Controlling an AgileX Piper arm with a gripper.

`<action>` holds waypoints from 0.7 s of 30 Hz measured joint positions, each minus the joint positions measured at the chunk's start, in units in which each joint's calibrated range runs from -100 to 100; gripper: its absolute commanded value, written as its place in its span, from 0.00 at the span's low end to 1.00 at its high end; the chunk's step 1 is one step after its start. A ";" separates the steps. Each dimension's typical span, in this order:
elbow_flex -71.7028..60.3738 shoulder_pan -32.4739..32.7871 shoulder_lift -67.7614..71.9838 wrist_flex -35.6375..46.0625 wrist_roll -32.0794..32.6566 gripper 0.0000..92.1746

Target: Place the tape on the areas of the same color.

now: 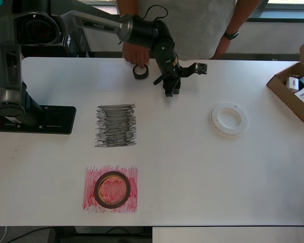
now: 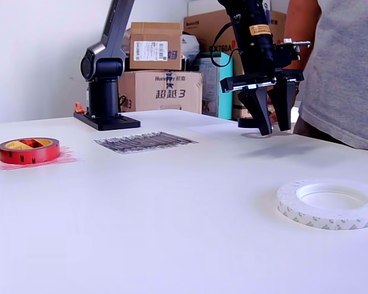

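On the white desk [image 1: 192,172], seen from above, the red tape roll [image 1: 112,190] lies flat right on the red scribbled patch [image 1: 110,189], down at about 7 o'clock from the middle of the desk. Just above it, at about 9 o'clock from the middle, sits the black scribbled patch [image 1: 116,125], and no roll lies on it. The white tape roll [image 1: 228,119] lies flat on the bare desk at about 3 o'clock, well apart from both patches. The small black tape roll [image 1: 140,71] is up at about 12 o'clock near the far edge, and a person's hand [image 1: 135,54] is touching it. The tool [image 1: 171,86] hangs just beside that black roll, at its 4 o'clock side, pointing down at the desk. From the side camera the tool [image 2: 272,125] has its two fingers [image 2: 259,110] spread apart with a gap between them, and nothing is held in the gap. The tips look close above the desk, but I cannot tell if they touch it. A brown box [image 1: 295,88] sits at the right edge in the view from above.
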 measured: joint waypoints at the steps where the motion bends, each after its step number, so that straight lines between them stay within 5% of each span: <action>1: 0.00 0.00 0.00 0.00 0.00 0.49; 21: 2.63 -6.71 -2.69 5.04 -9.30 0.49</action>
